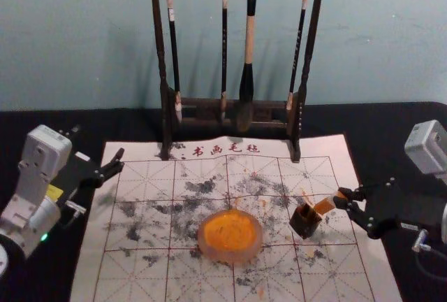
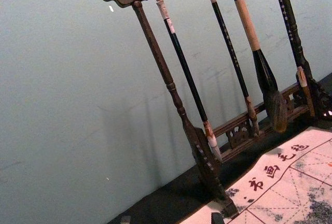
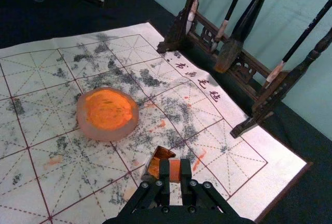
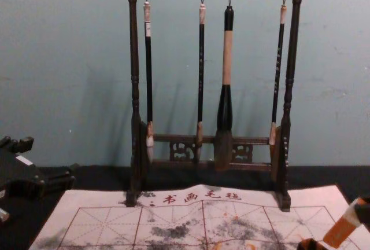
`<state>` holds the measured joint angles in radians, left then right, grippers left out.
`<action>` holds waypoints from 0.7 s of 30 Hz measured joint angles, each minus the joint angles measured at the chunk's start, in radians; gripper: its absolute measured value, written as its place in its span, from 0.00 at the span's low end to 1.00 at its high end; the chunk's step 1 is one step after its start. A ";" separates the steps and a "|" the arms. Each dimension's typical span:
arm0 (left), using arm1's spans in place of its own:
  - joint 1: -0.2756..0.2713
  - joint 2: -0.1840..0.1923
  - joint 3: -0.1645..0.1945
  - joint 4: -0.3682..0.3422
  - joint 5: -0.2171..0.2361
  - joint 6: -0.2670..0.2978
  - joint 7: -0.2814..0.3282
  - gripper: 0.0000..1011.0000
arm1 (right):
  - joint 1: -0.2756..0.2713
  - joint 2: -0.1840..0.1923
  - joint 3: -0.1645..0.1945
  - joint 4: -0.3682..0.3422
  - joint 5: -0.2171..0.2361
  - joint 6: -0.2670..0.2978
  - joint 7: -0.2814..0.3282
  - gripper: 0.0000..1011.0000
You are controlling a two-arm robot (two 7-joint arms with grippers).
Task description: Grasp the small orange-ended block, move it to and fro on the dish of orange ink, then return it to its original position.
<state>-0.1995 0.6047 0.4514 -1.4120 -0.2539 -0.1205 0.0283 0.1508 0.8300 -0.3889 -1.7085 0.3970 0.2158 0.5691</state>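
Putting the small orange-ended block (image 1: 325,205) back into its dark little box (image 1: 305,221) looks like the step in hand, though taking it out would look much the same. In the head view, the right tool (image 1: 341,200) is right of centre, its fingers closed on one end of the block, which slants down to the box's rim. A good return would follow that slant until the orange end is inside the wall; a sideways push could drag or tip the box. The dish of orange ink (image 1: 232,256) sits in the lower middle of the frame, just across the sheet (image 1: 133,274). The left tool (image 1: 121,160) waits at the left with its fingers apart, holding nothing. The left wrist view looks toward the brush rack, that tool's tips well spread. In the right wrist view, the two fingers pinch the block squarely between them, with the box just beyond; keep that grip firm but light, since twisting could skew the block before it is back in the box. In the chest view, the block leans at the lower right corner, its low end by the box: watch this angle for clearance before lowering it into the box.
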 joint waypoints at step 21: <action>0.000 0.000 0.000 0.000 0.000 0.000 0.000 0.99 | 0.045 -0.035 -0.041 0.036 -0.034 0.017 0.036 0.09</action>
<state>-0.1995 0.6047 0.4514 -1.4120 -0.2539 -0.1205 0.0283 0.1955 0.7954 -0.4298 -1.6721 0.3633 0.2332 0.6046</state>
